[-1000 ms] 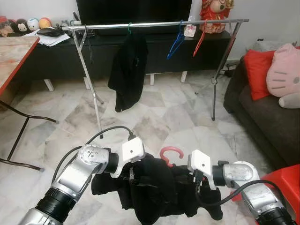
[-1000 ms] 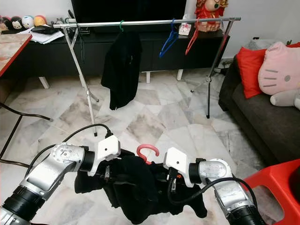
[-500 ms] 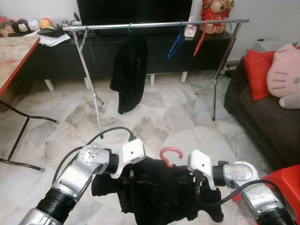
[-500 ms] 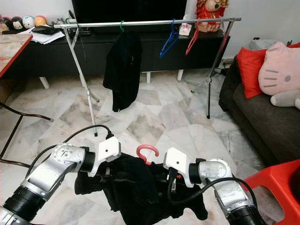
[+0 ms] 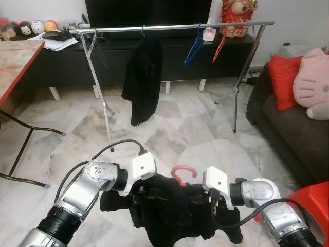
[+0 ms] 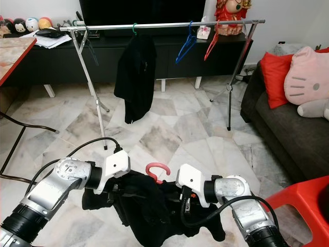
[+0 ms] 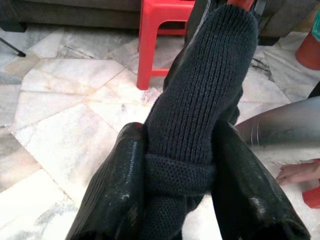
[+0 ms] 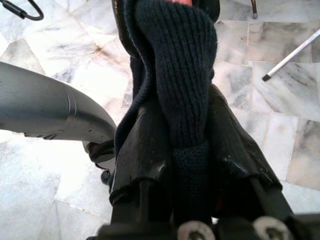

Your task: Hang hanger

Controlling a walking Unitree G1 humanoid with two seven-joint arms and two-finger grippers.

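- Left eye view: both arms carried a dark knit garment (image 5: 169, 213) low in front of the robot, draped on a pink hanger (image 5: 182, 173) whose hook stood up between the 2 wrists. The left gripper (image 5: 141, 191) held 1 side of the bundle and the right gripper (image 5: 215, 205) the other. The clothes rail (image 5: 175, 28) stood well apart, across the marble floor (image 5: 175, 134), with a black jacket (image 5: 141, 77), a blue hanger (image 5: 194, 46) and a red hanger (image 5: 218, 45) on it.
- Right eye view: the same scene showed a bare stretch of rail between the black jacket and the blue hanger. That gap looked the sensible target. The robot would need to walk closer, keep the hook upright, and lift it above the bar before lowering.
- Left wrist view: the left gripper's fingers (image 7: 117, 190) were clamped on a ribbed fold of the knit. A red stool (image 7: 165, 30) stood beyond.
- Right wrist view: the right gripper's fingers (image 8: 142, 165) pinched the same knit tightly. Both grasps should stay level, so the garment does not slide off the hanger.
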